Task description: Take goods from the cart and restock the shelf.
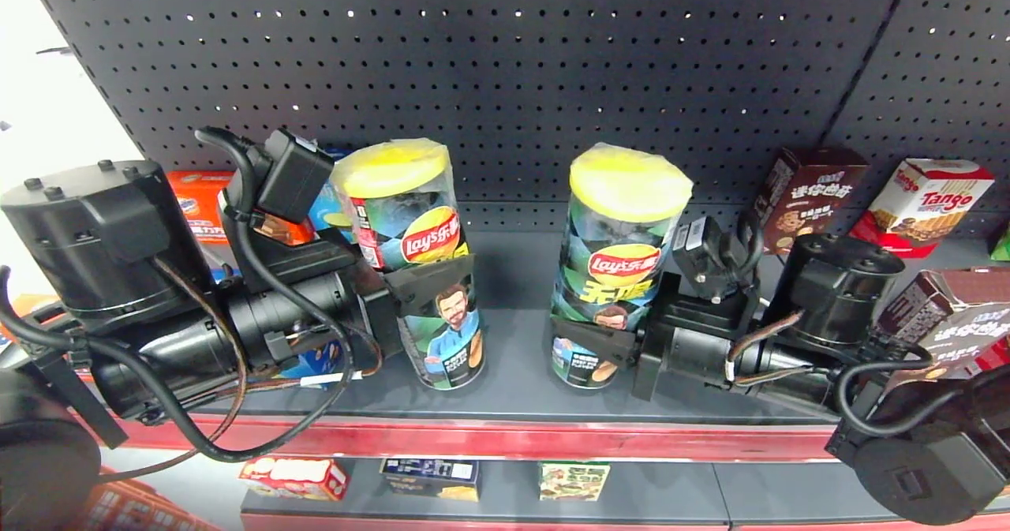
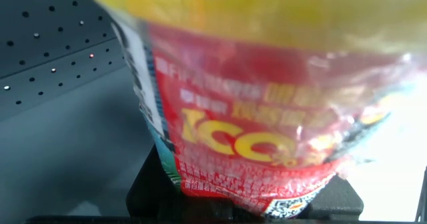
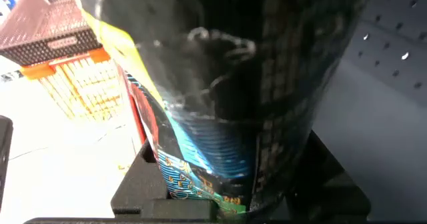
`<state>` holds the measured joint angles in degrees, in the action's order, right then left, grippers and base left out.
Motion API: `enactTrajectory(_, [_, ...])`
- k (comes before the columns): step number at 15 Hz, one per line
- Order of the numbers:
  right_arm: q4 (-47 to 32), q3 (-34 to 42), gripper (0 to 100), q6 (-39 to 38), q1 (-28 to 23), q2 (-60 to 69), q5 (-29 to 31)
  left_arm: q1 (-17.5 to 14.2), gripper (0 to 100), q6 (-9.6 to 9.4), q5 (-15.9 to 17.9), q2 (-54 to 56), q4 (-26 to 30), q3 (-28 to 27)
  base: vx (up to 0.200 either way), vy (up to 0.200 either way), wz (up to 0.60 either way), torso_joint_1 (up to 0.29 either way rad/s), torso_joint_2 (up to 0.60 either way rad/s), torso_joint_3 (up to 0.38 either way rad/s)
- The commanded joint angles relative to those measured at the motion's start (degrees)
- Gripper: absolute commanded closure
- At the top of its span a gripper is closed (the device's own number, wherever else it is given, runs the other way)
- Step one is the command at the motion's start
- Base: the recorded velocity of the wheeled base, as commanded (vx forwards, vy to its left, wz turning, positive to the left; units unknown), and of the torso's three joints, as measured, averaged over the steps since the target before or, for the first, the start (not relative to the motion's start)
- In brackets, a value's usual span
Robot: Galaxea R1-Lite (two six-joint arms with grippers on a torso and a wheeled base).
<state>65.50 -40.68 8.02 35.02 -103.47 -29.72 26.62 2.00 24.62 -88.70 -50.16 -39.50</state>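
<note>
Bright, glare upper L, edges warped

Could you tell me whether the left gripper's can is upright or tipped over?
Upright, slightly tilted: the can has its yellow lid on top, base down at the shelf, left gripper around its middle.

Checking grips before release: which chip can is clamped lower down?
The right can, in the right pincer: it is clamped near its base. The left pincer holds the left can about mid-height.
</note>
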Motion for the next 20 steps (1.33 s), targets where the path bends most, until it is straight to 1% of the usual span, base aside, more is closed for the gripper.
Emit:
enactTrajectory(1, [1.2,1.0,100,0.0,-0.1,-3.2,-0.1,-0.1,100,0.11,0.0,0.0,0.0,-0.1,0.000,0.000,0.00,0.000,0.00,0.000])
enactTrajectory(6, [3.6,1.0,100,0.1,-2.1,-6.0,-0.6,-0.7,100,0.02,0.0,0.1,0.0,0.1,0.000,0.000,0.00,0.000,0.00,0.000])
enactTrajectory(10, [3.7,1.1,100,0.2,-2.7,-6.1,-2.0,-0.7,100,0.02,0.0,0.0,0.0,0.0,0.000,0.000,0.00,0.000,0.00,0.000])
enactTrajectory(11, [3.7,1.3,0,0.1,-2.7,-6.1,-2.1,-0.7,100,0.02,0.0,0.1,0.0,0.1,0.000,0.000,0.00,0.000,0.00,0.000])
enactTrajectory(15, [4.0,3.2,0,0.5,-3.0,-4.7,-1.8,-0.7,100,0.02,0.0,0.1,-0.1,0.6,0.000,0.000,0.00,0.000,0.00,0.000])
enactTrajectory(18, [5.2,7.1,0,0.0,-3.1,0.4,-1.5,-0.8,100,0.02,0.0,0.2,-0.1,0.6,0.000,0.000,0.00,0.000,0.00,0.000])
enactTrajectory(20, [4.6,10.0,0,-0.7,-4.7,5.6,-1.0,-0.8,100,0.02,0.0,0.2,-0.1,0.6,0.000,0.000,0.00,0.000,0.00,0.000])
